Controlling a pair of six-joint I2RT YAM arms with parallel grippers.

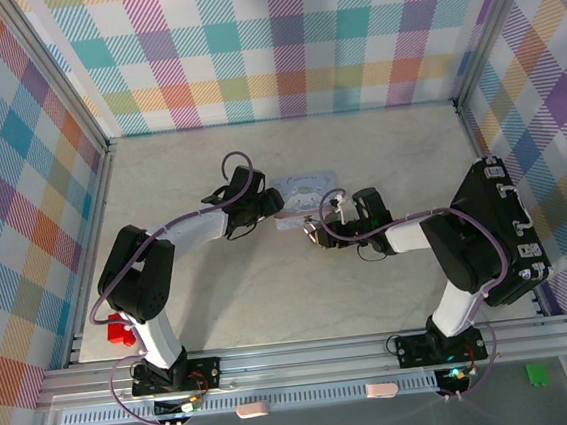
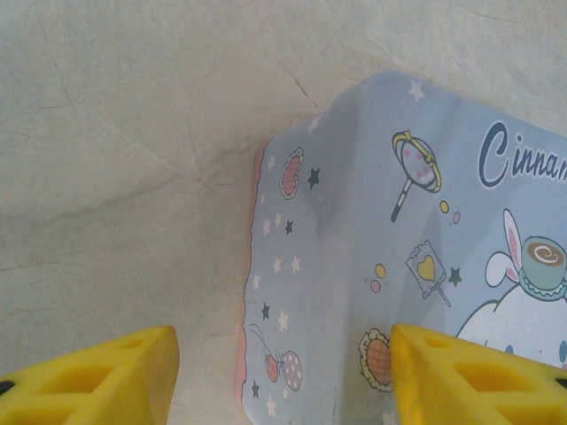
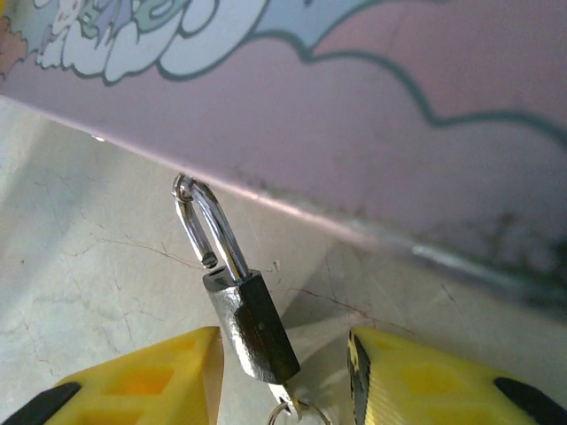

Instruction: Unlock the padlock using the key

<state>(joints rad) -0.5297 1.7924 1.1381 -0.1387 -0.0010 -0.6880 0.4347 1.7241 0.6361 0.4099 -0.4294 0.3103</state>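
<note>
left gripper [image 2: 283,354] gapes wide over the cartoon tin's [image 2: 354,221] left edge, holding nothing. right gripper [image 3: 283,345], half open at lower centre, flanks the padlock [image 3: 252,323], key [image 3: 285,396] below; grip unclear.

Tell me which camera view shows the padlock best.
The right wrist view: the padlock sits close up, its dark body and silver shackle sharp against the table, beside the tin. In the top external view it is a tiny glint by the right gripper, with its details unreadable.
</note>
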